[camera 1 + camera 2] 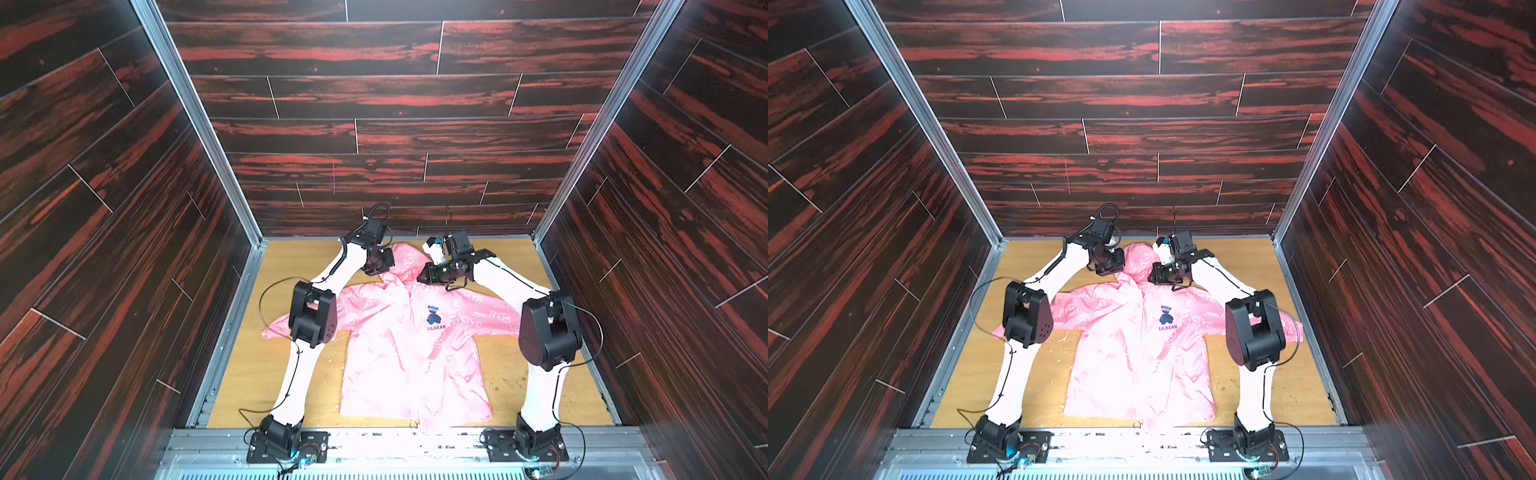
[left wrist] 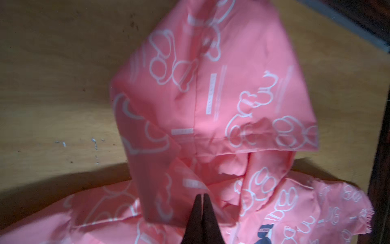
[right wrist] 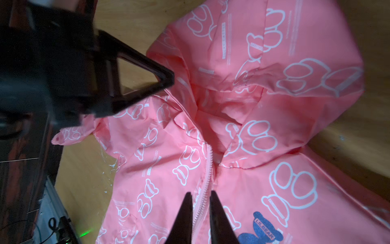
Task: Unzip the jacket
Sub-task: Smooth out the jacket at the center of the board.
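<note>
Both arms rise from bases at the near edge of the table (image 1: 249, 374), bend at black elbows and reach forward and inward, so the 2 wrists meet over the far end of the jacket (image 1: 399, 361). The left arm (image 1: 307, 370) climbs steeply, its elbow hanging above a spread sleeve (image 1: 276, 328), and its forearm slants down to the hood (image 1: 409, 257). The left gripper (image 2: 202, 197) has its jaws pressed tight together, tips resting on a fold of pink fabric at the base of the hood. Whether any cloth is caught between them I cannot tell. The right arm (image 1: 540, 395) mirrors this pose, with its wrist turned inward across the collar. The right gripper (image 3: 201, 195) points at the upper end of the zipper (image 3: 205, 169), jaws a narrow gap apart with the zipper track filling that gap. Whether they pinch it or only straddle it is unclear. The jacket lies flat and face up in the middle of the table – hood toward the far wall, hem toward the arm bases, sleeves spread to both sides. The front looks zipped along its visible length. The dark bear logo (image 1: 434, 316) sits on the chest, just beside the zipper line.
</note>
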